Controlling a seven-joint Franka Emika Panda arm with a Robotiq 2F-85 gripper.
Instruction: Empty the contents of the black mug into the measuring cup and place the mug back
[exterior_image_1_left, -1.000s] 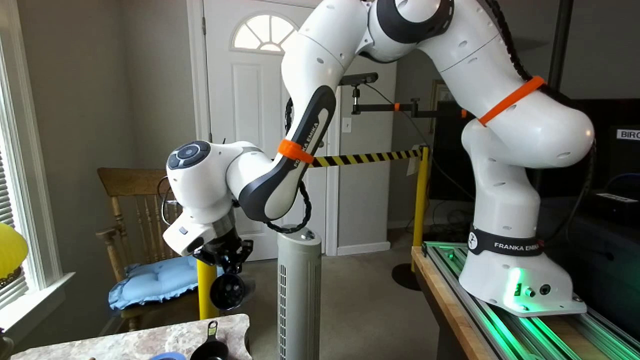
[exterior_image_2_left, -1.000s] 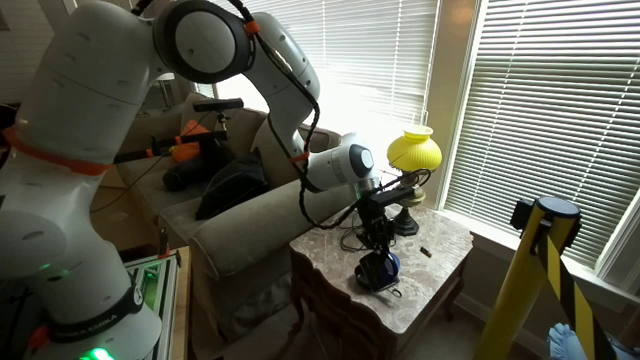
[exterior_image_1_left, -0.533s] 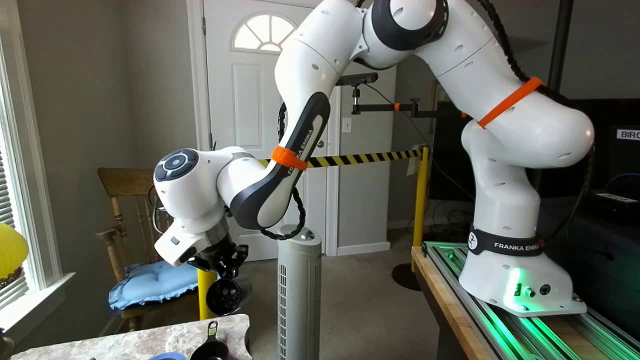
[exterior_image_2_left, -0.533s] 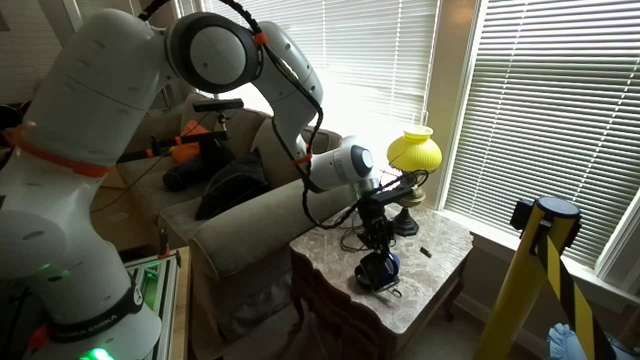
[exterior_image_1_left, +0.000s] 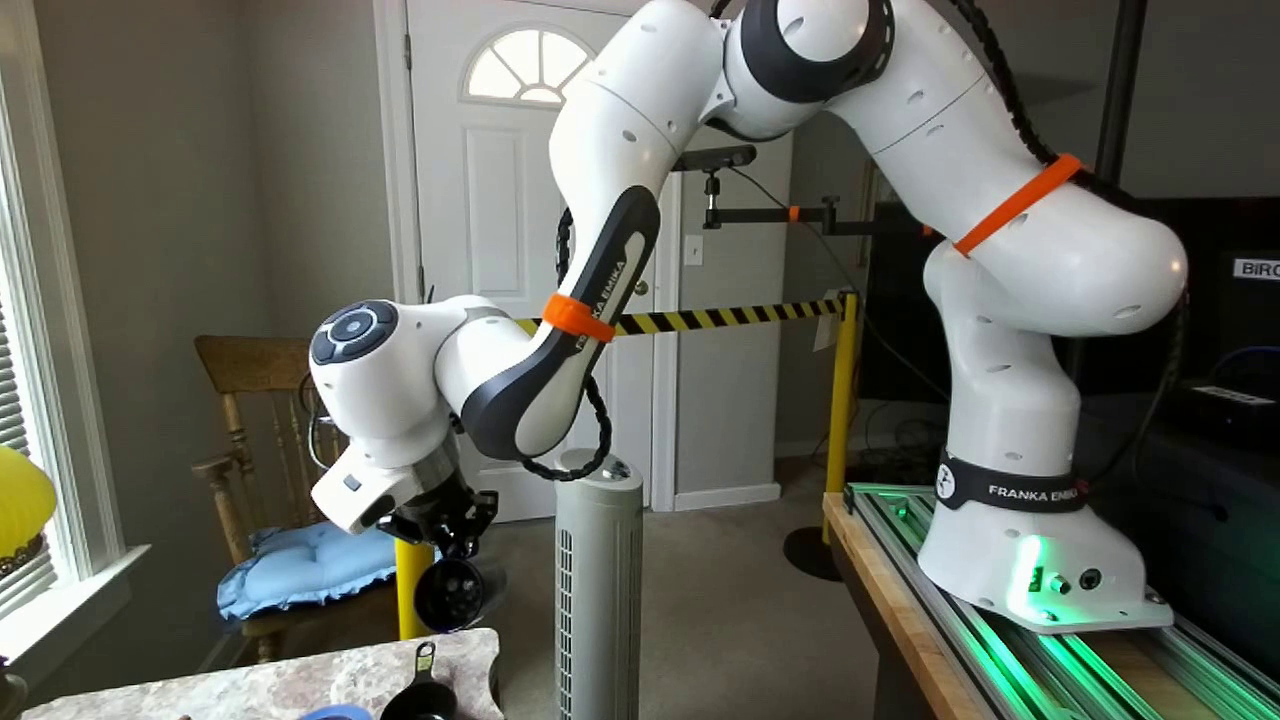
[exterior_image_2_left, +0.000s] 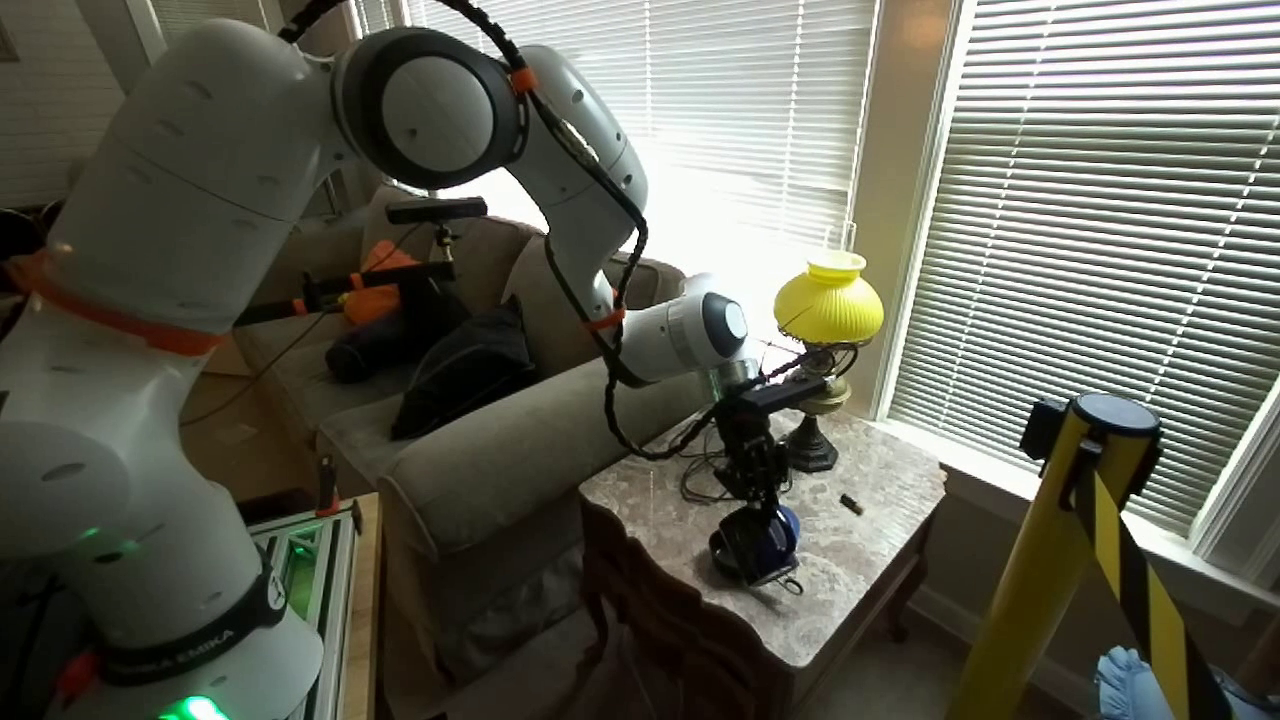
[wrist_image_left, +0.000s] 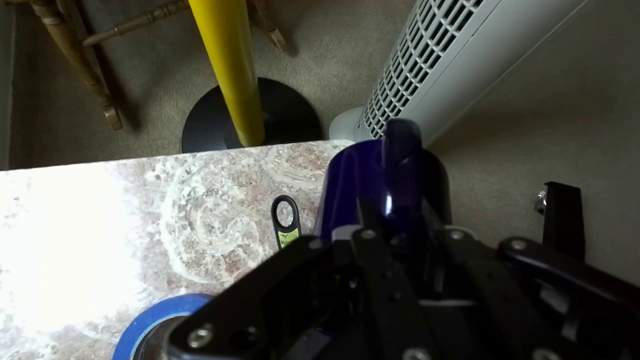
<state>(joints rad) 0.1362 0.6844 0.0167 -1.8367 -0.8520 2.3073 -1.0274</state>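
The black mug (exterior_image_1_left: 452, 597), dark blue-black and shiny, is tipped on its side above the table's end, its mouth facing the camera in an exterior view. Small bits show inside it. It also shows in an exterior view (exterior_image_2_left: 768, 548) and in the wrist view (wrist_image_left: 347, 192). My gripper (wrist_image_left: 397, 215) is shut on the mug's handle; its fingers also show in an exterior view (exterior_image_1_left: 462, 545). The black measuring cup (exterior_image_1_left: 420, 697) sits on the table below the mug; in the wrist view only its looped handle (wrist_image_left: 288, 235) with a green label shows, the bowl hidden behind my gripper.
On the marble table (wrist_image_left: 215, 235) are a blue-rimmed round thing (wrist_image_left: 167, 306), a yellow lamp (exterior_image_2_left: 828, 300), cables and a small dark object (exterior_image_2_left: 851, 504). A tower fan (exterior_image_1_left: 598, 590), yellow post (wrist_image_left: 227, 65) and chair stand past the table's edge; a sofa (exterior_image_2_left: 520, 470) adjoins it.
Over the last second the arm has shifted slightly left and down in an exterior view, with the mug tipped in the gripper. In the last half second it is almost still.
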